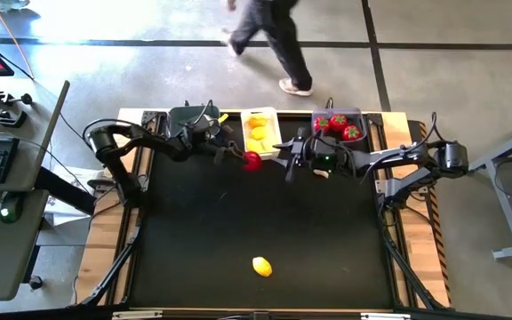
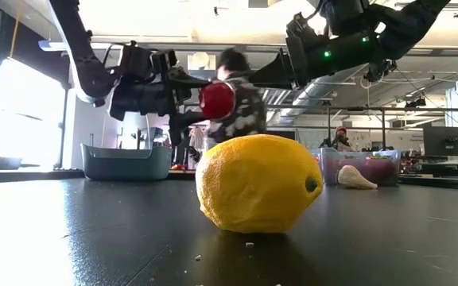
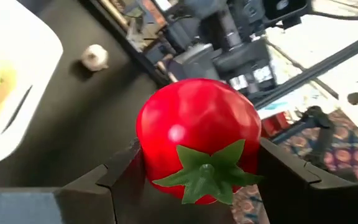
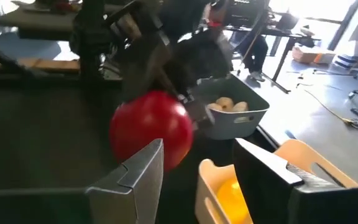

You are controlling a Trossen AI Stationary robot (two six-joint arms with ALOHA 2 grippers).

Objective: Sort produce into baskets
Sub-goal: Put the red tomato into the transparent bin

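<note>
The left gripper (image 1: 243, 158) pinches a red tomato (image 1: 252, 161) between its two fingers (image 3: 114, 180), the green top facing the wrist camera; the tomato hangs in the air above the black mat (image 1: 238, 231), just in front of the white basket (image 1: 260, 132). In the low view it is held up well clear of the table. The right gripper (image 1: 293, 160) hovers just beside it, its jaws spread and holding nothing, pointed toward the tomato. The white basket holds yellow lemons (image 1: 258, 134). To its right a dark basket (image 1: 340, 120) holds more red tomatoes (image 1: 339, 124); to its left the other grey basket (image 1: 189, 118) holds pale garlic pieces (image 4: 225, 105), seen in the right wrist view. One garlic piece (image 2: 357, 178) lies on the mat near the tomato basket. A single lemon (image 1: 262, 266) sits alone near the front of the mat, well apart from both arms. A person (image 1: 269, 40) walks across the floor beyond the table
</note>
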